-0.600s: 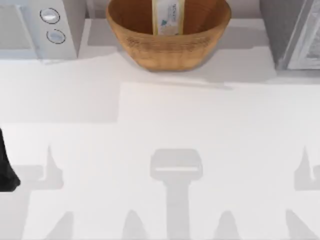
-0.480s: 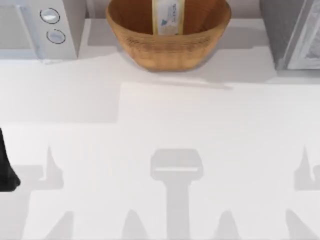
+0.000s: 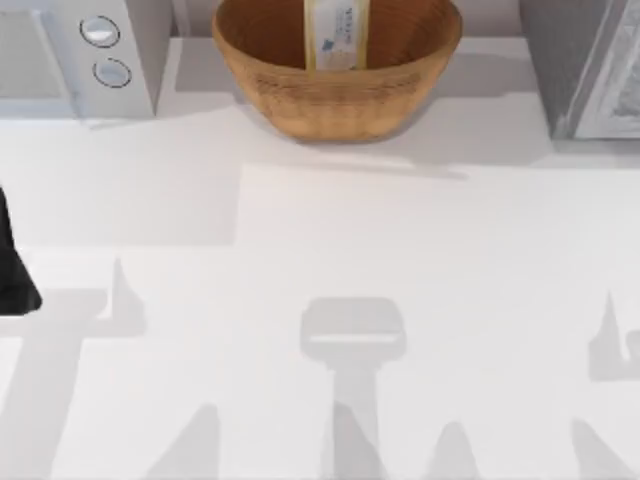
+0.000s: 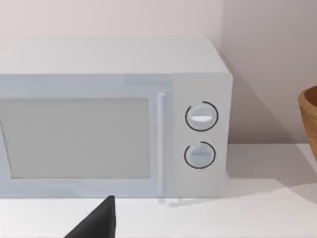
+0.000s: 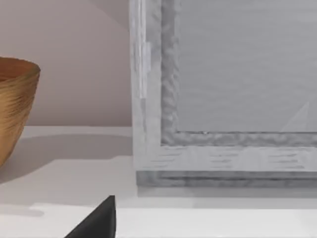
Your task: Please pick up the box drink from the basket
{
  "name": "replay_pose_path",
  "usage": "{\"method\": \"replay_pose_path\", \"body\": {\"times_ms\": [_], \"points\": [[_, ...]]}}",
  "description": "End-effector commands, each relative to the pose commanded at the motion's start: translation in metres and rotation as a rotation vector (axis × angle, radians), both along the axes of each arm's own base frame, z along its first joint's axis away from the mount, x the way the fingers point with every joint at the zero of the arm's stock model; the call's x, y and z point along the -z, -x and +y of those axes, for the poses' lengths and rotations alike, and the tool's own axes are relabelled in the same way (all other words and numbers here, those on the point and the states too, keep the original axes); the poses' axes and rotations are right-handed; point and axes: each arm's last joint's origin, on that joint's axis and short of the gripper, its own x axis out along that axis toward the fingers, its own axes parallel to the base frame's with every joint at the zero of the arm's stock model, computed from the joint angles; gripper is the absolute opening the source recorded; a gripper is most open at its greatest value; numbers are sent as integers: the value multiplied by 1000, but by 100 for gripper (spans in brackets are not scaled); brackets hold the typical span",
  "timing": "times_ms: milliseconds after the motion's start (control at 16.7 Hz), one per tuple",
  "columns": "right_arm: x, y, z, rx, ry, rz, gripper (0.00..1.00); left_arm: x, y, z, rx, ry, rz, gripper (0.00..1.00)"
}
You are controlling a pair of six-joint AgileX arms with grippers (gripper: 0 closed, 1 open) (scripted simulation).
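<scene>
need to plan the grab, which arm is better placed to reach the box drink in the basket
Probably left: the left gripper is at the table's left edge, nearer the basket holding the box drink.

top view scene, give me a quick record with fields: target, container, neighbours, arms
target: box drink, upright inside the basket
container: wicker basket, far middle of the table
neighbours: microwave at the basket's left, grey framed cabinet at its right
table: white table
left gripper: dark tip at the left edge, far from the basket
task state: drink not yet grasped
</scene>
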Motion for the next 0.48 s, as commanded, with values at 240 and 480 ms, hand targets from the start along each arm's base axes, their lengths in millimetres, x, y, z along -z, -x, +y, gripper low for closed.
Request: {"method": "replay_pose_path", "body": {"times_ms": [240,480], "points": [[0,0,0,0,0,0,100,-52,-46,-18,2,6,-17,100],[0,0,0,0,0,0,100,-87,-121,-58,-2,20,-39,100]]}}
